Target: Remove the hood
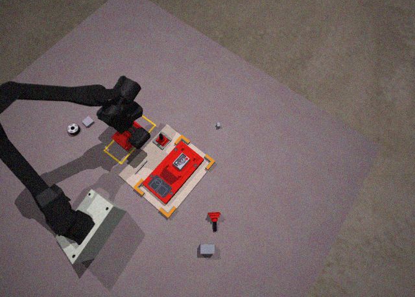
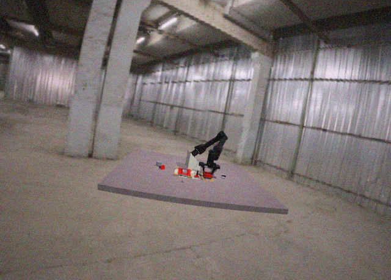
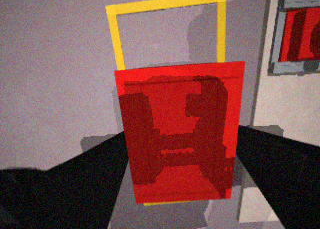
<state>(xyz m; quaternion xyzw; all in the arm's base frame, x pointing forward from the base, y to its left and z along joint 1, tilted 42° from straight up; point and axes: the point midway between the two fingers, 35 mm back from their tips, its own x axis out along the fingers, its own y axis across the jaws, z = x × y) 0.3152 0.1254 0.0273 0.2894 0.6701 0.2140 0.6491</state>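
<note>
My gripper (image 1: pixel 125 136) (image 2: pixel 208 172) (image 3: pixel 178 133) is shut on the red hood (image 1: pixel 122 140) (image 2: pixel 208 175) (image 3: pixel 172 109), with a black finger at each long side. The hood is held flat over the yellow outlined marked area (image 1: pixel 149 120) (image 3: pixel 167 3). In the wrist view the far part of the outline shows beyond the hood and a bit of its near bar shows at the near edge. Whether the hood touches the table cannot be told. The red toy car (image 1: pixel 181 177) (image 2: pixel 184 172) lies on a pale board with its grey engine (image 1: pixel 181 161) uncovered.
A grey holder with a red, black-tipped piece (image 1: pixel 161 139) stands on the pale board (image 1: pixel 198 183) beside the marked area. A wheel (image 1: pixel 72 128) and a pale block (image 1: pixel 87 121) lie on the other side. A red-and-black tool (image 1: pixel 214 217) and a grey block (image 1: pixel 207 249) lie farther off.
</note>
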